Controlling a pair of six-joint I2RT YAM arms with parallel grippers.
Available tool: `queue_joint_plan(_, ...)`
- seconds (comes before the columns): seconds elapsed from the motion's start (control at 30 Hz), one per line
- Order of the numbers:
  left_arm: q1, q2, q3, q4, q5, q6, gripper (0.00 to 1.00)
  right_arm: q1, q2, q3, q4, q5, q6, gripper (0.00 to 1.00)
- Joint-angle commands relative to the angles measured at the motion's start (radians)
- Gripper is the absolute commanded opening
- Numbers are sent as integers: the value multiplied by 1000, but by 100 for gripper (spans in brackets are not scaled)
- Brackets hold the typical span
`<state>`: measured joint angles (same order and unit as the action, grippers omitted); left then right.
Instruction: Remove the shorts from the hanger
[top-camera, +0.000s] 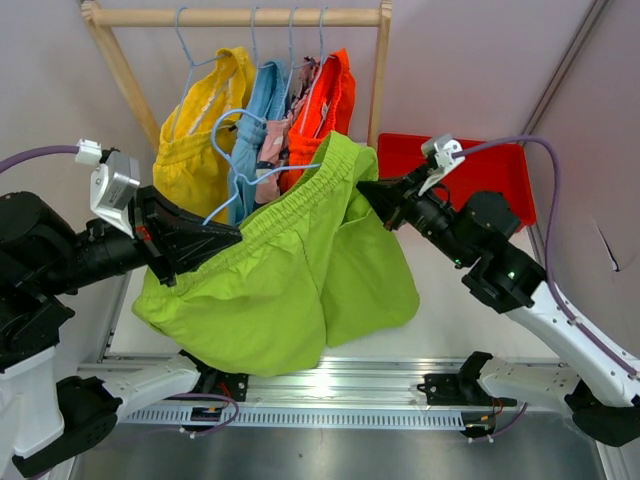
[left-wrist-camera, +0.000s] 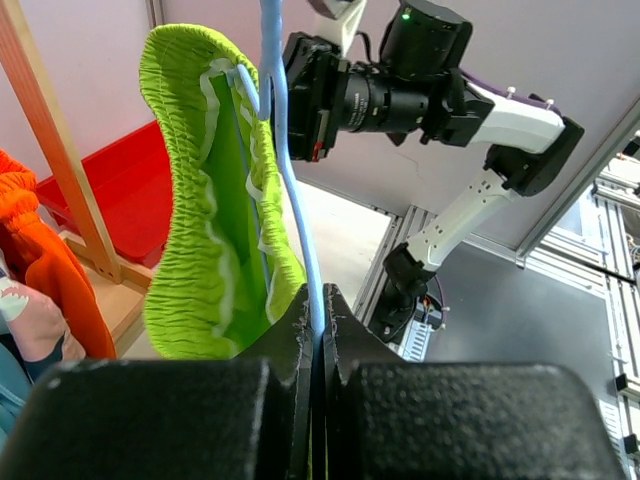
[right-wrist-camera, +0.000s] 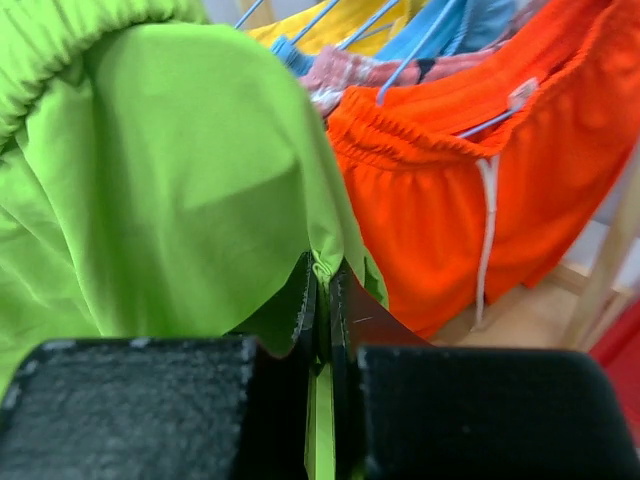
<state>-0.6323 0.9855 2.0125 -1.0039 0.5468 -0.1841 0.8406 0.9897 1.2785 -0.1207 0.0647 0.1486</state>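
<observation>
Lime green shorts (top-camera: 290, 270) are off the rack, stretched between the two arms at bench centre.

Left gripper (left-wrist-camera: 318, 305): fingers pinched fully onto the light blue hanger (left-wrist-camera: 290, 190) wire, nothing else in them. The elastic waistband hangs just beside that wire, and a hanger bend touches its inside near the top. The hanger hook is clear of the wooden rail (top-camera: 235, 17) and sits in front of the hung pairs.

Right gripper (right-wrist-camera: 322, 270): clamped with no visible gap on a fold of the green fabric, at the waistband's 2 o'clock end.

On the rail at 12 o'clock, left to right: yellow shorts (top-camera: 200, 130), light blue shorts (top-camera: 262, 100), pink patterned shorts (top-camera: 278, 135), orange shorts (top-camera: 325, 100).

The green waistband's top edge looks against the orange pair, so there's no room there. The right rack upright (top-camera: 380, 70) is close to the right gripper.

Red bin (top-camera: 490, 170) is at 2 o'clock. There's bare bench (top-camera: 440, 320) at 4 o'clock, between the green hem and the right arm. The hem at 6 o'clock hangs over the aluminium rail (top-camera: 350, 385).
</observation>
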Motion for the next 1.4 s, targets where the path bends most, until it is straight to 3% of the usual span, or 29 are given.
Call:
queue_joint_plan(0.0, -3, -5, 8, 111, 18, -14, 0, -3, 17, -4, 99, -92, 34, 0)
queue_joint_plan(0.23, -9, -10, -63, 41, -152, 35, 0, -75, -63, 33, 46, 72, -3, 0)
queue_joint_plan(0.53, -60, -13, -83, -18, -315, 71, 0, -353, -111, 153, -103, 168, 11, 0)
queue_joint_plan(0.97, -63, -30, 3, -9, -389, 69, 0, -417, -118, 64, -166, 330, 103, 0)
queue_joint_plan(1.07, -63, -12, 6, -2, -378, 71, 0, -417, -135, 35, -157, 261, 118, 0)
queue_joint_plan(1.17, -63, 21, 3, 48, -416, 57, 0, -405, -160, -36, -97, -106, 158, 0)
queue_joint_plan(1.2, -63, 25, -17, 77, -429, 54, 0, -391, -164, -79, -82, -164, 167, 0)
queue_joint_plan(1.27, -63, 27, -63, 196, -462, 48, 0, -330, -163, -111, -56, -224, 172, 0)
queue_joint_plan(1.37, -63, 38, -170, 366, -531, 22, 0, -123, -122, -117, -83, -154, 109, 0)
